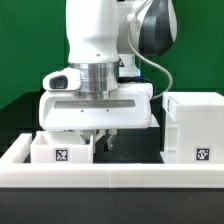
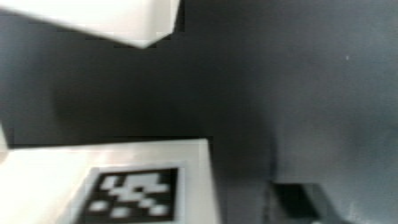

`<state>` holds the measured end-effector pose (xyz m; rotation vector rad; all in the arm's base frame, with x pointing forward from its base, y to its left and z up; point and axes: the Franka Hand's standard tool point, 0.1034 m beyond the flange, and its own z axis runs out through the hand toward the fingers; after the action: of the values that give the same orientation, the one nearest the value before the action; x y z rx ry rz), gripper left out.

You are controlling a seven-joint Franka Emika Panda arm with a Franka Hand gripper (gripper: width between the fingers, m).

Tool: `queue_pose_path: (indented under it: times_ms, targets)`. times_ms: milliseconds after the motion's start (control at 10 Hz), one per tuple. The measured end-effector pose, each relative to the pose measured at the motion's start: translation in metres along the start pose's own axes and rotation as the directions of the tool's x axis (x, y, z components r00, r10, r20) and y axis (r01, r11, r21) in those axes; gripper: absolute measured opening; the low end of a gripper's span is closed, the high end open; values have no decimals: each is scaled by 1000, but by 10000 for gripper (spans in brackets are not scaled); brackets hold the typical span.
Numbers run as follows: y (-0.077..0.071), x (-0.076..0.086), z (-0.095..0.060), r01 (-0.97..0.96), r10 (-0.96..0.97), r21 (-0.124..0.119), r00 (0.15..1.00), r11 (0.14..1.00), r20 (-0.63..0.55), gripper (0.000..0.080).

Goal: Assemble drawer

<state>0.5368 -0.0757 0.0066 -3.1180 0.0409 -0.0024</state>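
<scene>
A small white open-topped tray (image 1: 62,150) with a black-and-white tag stands on the black table at the exterior view's left. The tall white box-shaped housing (image 1: 192,125), also tagged, stands at the exterior view's right. My gripper (image 1: 100,140) hangs low between them, right at the tray's near side wall, and looks open and empty. In the wrist view the tagged tray (image 2: 125,185) lies close by, and one dark finger (image 2: 299,202) shows beside it; the other finger is hidden. A corner of another white part (image 2: 107,20) shows farther off; I cannot tell which part it is.
A low white rail (image 1: 110,178) edges the black table (image 1: 135,150) along the front. A green backdrop stands behind the arm. Bare black table (image 2: 267,110) lies between the tray and the housing.
</scene>
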Motion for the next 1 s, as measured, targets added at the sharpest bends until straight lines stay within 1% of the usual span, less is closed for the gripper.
queue_pose_path:
  times_ms: [100,700,900,1000]
  targets:
    - [0,0,0,0,0,0,1000,1000,0,72]
    - [-1,0,-1,11,-11,0,1000,1000,-1,72]
    - [-12,-2,-11,66,-66,8,998,998,-5,74]
    - [-14,-5,-15,148,-148,16,989,989,2,74]
